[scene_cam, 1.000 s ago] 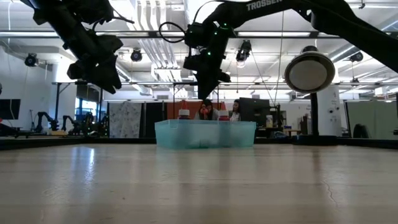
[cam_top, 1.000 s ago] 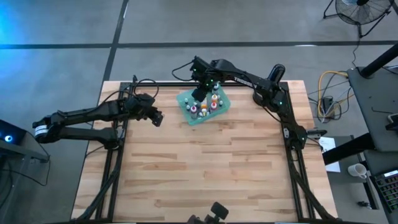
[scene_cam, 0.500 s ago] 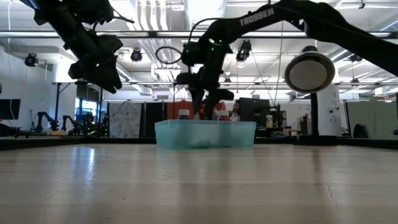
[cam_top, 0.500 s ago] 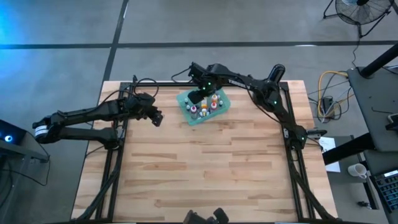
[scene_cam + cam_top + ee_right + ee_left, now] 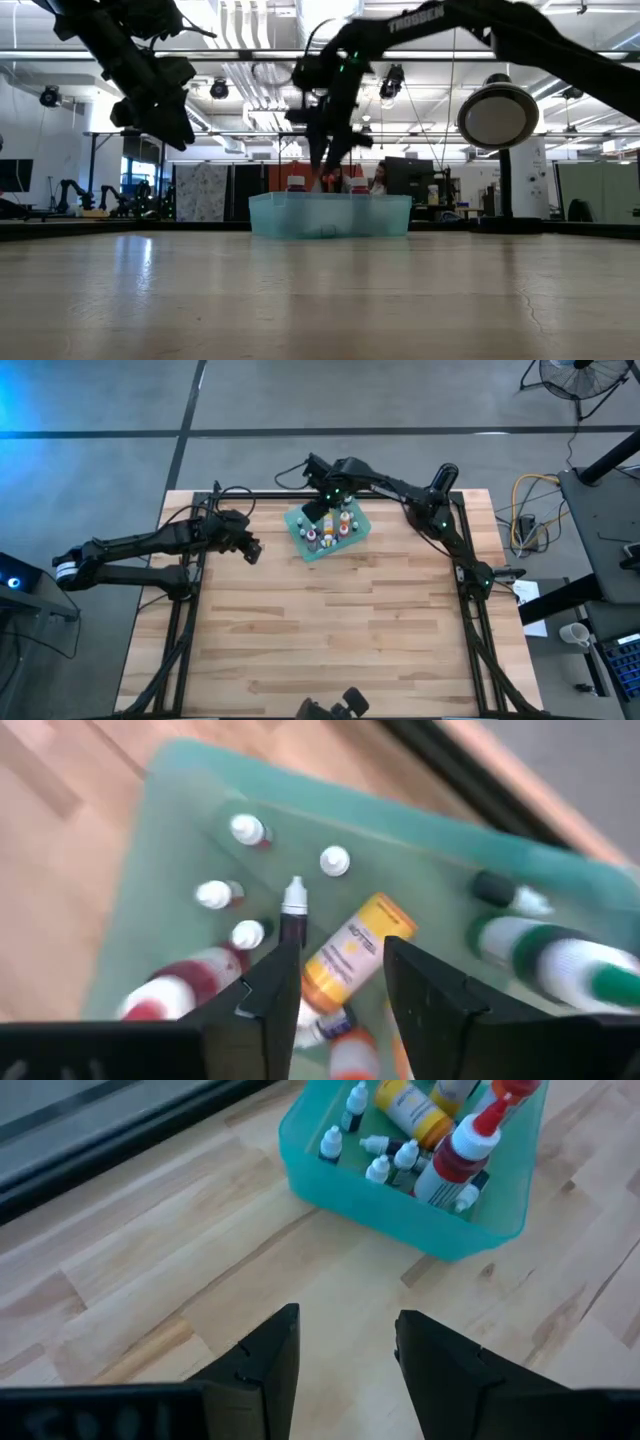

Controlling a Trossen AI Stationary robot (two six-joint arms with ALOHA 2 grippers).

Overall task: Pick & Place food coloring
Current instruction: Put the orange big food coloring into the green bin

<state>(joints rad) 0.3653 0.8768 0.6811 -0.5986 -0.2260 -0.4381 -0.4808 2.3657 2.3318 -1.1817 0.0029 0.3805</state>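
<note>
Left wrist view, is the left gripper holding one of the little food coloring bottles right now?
No: the left gripper is open with nothing between its fingers, above bare wood short of the translucent teal plastic tray.

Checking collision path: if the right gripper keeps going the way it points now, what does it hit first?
Probably the yellow-orange bottle lying in the teal tray; it sits right ahead between the right gripper's open fingers. A small dark bottle stands beside one finger, so depth is uncertain.
</note>
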